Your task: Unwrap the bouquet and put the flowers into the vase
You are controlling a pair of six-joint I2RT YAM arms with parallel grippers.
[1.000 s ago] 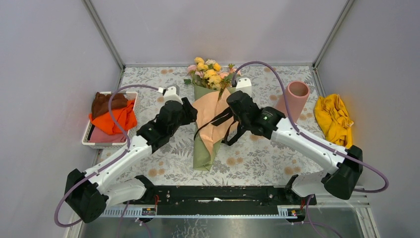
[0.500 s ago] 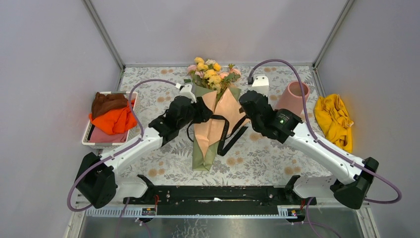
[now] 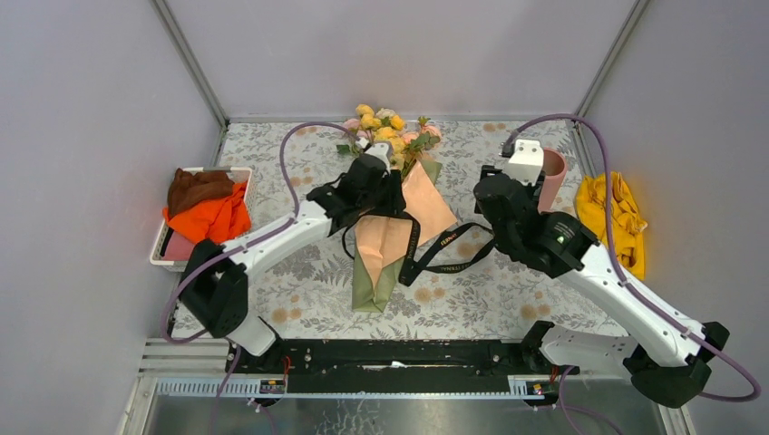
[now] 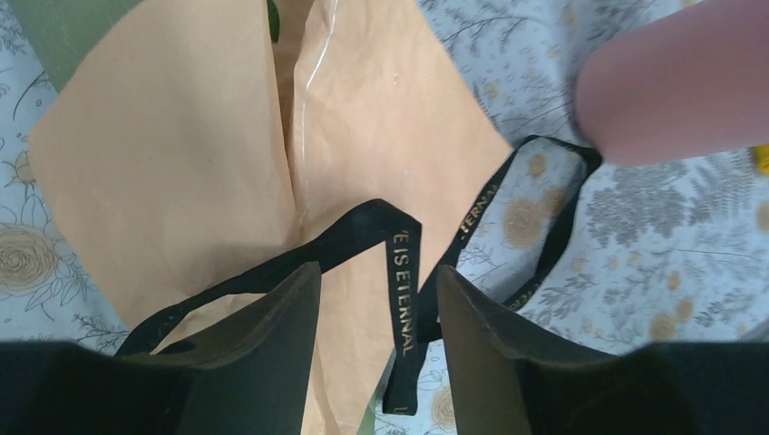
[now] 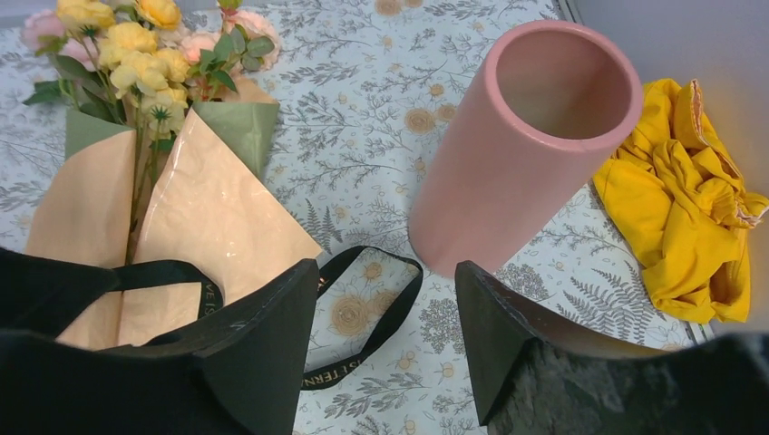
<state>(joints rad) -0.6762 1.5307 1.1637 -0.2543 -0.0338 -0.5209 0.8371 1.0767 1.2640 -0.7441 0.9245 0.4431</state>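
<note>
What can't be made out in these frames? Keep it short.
- Top view: left gripper fingertips hidden under its own wrist; contact with the bouquet unclear.
- Top view: vase partly behind the right arm.
- Left wrist: vase cut by the edge, blurred.
- Right wrist: bouquet's tip behind the right gripper.

Place: a robot test cell in a lab is showing here, not a home or a shop.
Walls: plain grey panels (image 3: 91,136) are closing in the left, back and right of the frame, with metal corner posts (image 3: 190,63) rising at the upper left and upper right.
Base: a black rail (image 3: 399,355) is running along the bottom edge, carrying a left arm (image 3: 272,245) and a right arm (image 3: 617,281).
Cabling: purple cables (image 3: 283,159) are looping above both arms.
Table: a floral-patterned cover (image 3: 472,299) is lying across the centre.
Props: a white basket (image 3: 186,265) of cloths is sitting at the left, a yellow cloth (image 3: 612,217) at the right, and a pink vase (image 5: 508,172) and a wrapped bouquet (image 3: 390,236) between them.
</note>
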